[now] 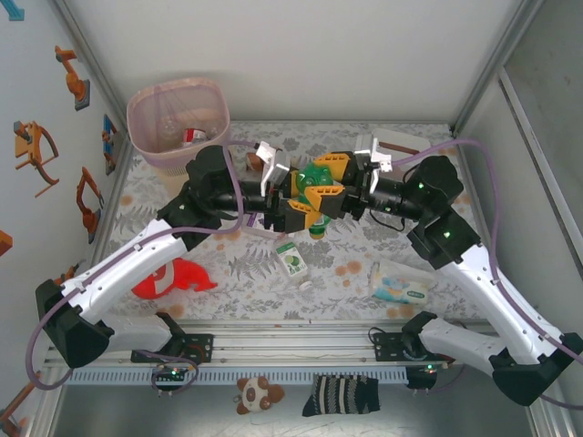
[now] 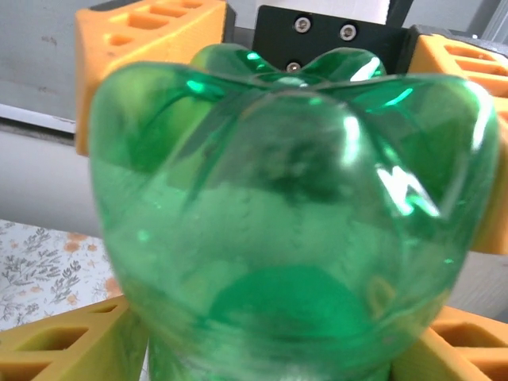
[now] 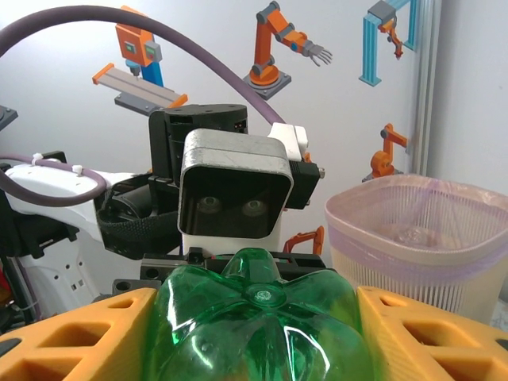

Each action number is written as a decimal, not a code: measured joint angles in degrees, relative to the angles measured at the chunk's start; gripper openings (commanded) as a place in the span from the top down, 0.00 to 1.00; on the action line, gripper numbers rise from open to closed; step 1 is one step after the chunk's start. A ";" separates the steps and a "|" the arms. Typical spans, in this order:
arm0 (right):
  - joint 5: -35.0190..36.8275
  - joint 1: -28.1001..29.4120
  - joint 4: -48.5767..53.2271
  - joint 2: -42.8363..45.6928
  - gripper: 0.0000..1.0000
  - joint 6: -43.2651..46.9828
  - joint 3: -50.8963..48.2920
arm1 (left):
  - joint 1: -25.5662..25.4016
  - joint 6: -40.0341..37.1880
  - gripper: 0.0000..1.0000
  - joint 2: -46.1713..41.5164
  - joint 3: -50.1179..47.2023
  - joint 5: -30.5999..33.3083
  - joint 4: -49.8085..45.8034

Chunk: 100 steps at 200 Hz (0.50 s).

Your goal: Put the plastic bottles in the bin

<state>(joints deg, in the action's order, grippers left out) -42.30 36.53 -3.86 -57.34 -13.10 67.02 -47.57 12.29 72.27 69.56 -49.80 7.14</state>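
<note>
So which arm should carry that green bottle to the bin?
Left. The green bottle sits between the left end effector and the right end effector; the bin stands far left, on the left arm's side.

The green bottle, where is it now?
Top view: the green bottle is over the table's middle, between the jaws of the left gripper and the right gripper, right of the bin.
</note>
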 measured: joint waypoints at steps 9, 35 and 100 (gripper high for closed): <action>0.15 0.00 0.22 0.02 0.60 0.22 0.00 | -0.07 -0.04 0.38 0.00 0.00 -0.09 0.17; 0.39 0.04 0.39 0.07 0.60 0.61 0.00 | -0.09 -0.17 0.45 0.02 0.00 -0.22 0.46; 1.25 0.33 0.87 0.50 0.33 1.22 0.00 | -0.09 -0.31 0.49 0.00 0.00 -0.17 0.81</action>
<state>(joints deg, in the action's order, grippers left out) -41.06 36.86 -2.98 -56.84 -11.88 67.02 -47.66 11.99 72.27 69.56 -49.98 7.94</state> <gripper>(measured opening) 0.607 0.561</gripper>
